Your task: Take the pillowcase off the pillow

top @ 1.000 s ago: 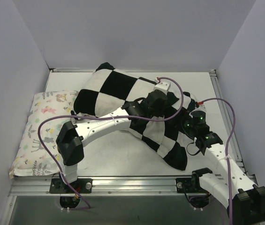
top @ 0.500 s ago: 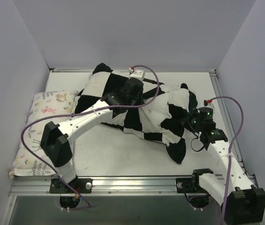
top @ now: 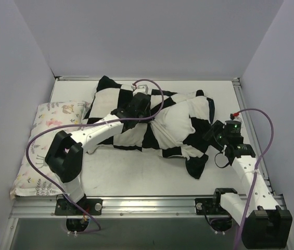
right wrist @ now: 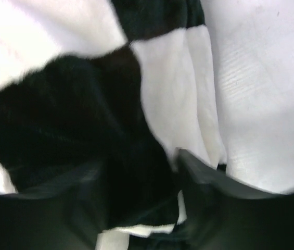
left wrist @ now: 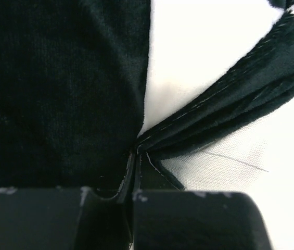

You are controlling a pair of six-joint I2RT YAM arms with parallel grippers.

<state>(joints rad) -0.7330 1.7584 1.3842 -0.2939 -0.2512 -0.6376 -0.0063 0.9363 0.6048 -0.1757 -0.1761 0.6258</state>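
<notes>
My left gripper (left wrist: 133,167) pinches a pillowcase (left wrist: 58,88) fold to peel it leftward; my right gripper (right wrist: 139,172) straddles fabric, grip unclear.

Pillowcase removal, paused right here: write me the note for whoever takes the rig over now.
Left gripper: shut on a fold of the checkered pillowcase, over the bundle's middle.
Right gripper: jaws apart with the pillowcase's black cloth between them, near its right end; grip unclear.
Things: the bundle lies across the table. The white pillow seems to show only as a patch mid-bundle. A floral pillow lies by the left wall.
Done: case bunched up, not off.
Left to do: pull the pillowcase fully off the pillow.
</notes>
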